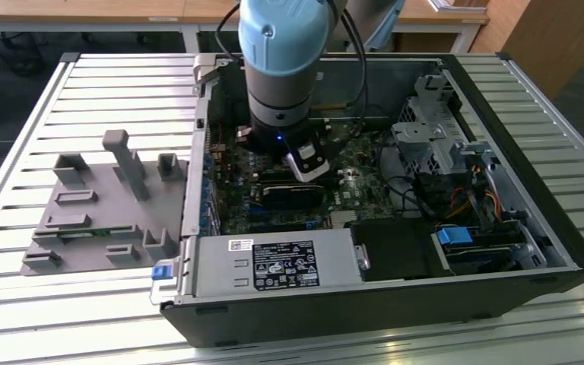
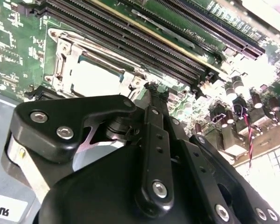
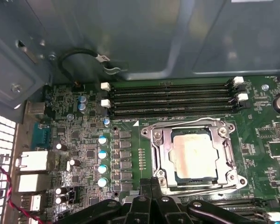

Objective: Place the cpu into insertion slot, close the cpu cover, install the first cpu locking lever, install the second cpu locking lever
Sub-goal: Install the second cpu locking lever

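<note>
The cpu [image 3: 196, 151], a square chip with a silvery-tan top, lies in the insertion slot [image 3: 183, 178] on the green board. The cpu cover [image 3: 159, 151], a shiny metal frame, lies flat around the chip's edges. A thin wire lever [image 3: 186, 123] runs along the frame's side towards the memory slots; I cannot tell if it is latched. My gripper [image 3: 151, 183] hovers just beside the socket, shut with nothing between its fingers. In the second wrist view the gripper [image 2: 151, 87] points at the board beside the cpu [image 2: 95, 77]. In the exterior view the gripper [image 1: 309, 171] hangs inside the open computer case.
Long black memory slots [image 3: 172, 95] run beside the socket, and a row of capacitors [image 3: 102, 154] stands on its other side. A red-black wire [image 3: 4, 186] lies near the rear ports. A drive cage [image 1: 434, 137] and power supply [image 1: 271, 262] crowd the case. A grey fixture [image 1: 99, 213] sits at the exterior view's left.
</note>
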Available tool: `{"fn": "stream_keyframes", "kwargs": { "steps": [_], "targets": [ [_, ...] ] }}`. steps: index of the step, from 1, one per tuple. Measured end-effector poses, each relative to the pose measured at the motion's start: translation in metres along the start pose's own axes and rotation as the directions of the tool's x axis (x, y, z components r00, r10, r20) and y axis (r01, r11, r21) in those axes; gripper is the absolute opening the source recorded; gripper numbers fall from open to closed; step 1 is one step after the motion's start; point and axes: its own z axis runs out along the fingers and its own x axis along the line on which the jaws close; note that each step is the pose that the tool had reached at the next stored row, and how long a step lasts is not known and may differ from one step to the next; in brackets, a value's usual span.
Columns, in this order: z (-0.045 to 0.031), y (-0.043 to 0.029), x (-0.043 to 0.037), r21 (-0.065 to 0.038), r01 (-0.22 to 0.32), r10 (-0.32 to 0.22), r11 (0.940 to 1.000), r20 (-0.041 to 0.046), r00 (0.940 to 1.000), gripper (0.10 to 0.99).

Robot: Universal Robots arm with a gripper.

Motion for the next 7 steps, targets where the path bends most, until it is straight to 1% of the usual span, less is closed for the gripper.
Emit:
{"fn": "stream_keyframes", "kwargs": {
  "steps": [4,7],
  "targets": [
    [-0.0032,0.0012,0.0,0.0,0.0,0.0,1.0,0.0,1.0,0.106],
    [-0.0039,0.0014,-0.0001,0.0,0.0,0.0,1.0,0.0001,1.0,0.106]
  ]
}}
